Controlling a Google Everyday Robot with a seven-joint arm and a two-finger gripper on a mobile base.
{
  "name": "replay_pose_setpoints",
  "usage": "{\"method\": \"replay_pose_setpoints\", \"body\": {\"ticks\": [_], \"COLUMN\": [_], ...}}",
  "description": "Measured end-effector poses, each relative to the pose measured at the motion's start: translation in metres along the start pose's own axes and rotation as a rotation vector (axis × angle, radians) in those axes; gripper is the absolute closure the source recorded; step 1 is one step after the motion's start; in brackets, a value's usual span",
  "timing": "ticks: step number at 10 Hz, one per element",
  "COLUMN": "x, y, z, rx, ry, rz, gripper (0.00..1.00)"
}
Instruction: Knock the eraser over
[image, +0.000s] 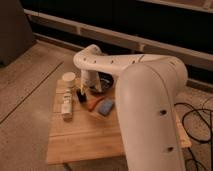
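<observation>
A small dark object (79, 95) stands upright on the wooden table (85, 140), between a white jar and an orange-red item; it looks like the eraser. My gripper (86, 91) hangs from the white arm (100, 61) and is well above the table, just to the right of this object and close to it. I cannot tell if they touch. The wrist hides part of the area behind it.
A white jar (68, 78) stands at the table's back left. A white bottle (66, 108) lies at the left. An orange-red item (92, 104) and a blue sponge (105, 106) lie in the middle. A dark bowl (103, 81) is behind the gripper. Cables (196, 125) lie on the floor at right.
</observation>
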Motion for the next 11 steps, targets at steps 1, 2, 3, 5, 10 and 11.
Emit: {"method": "replay_pose_setpoints", "body": {"ticks": [1, 2, 3, 5, 10, 11], "x": [0.001, 0.001, -0.003, -0.027, -0.09, -0.091], "y": [0.001, -0.002, -0.007, -0.02, -0.017, -0.015], "z": [0.007, 0.014, 0.019, 0.022, 0.003, -0.002], "rx": [0.001, 0.005, 0.012, 0.034, 0.001, -0.011], "ry": [0.039, 0.086, 0.111, 0.075, -0.207, -0.245], "rz": [0.002, 0.011, 0.016, 0.003, -0.083, -0.091], "gripper": [0.35, 0.35, 0.35, 0.35, 0.35, 0.35]}}
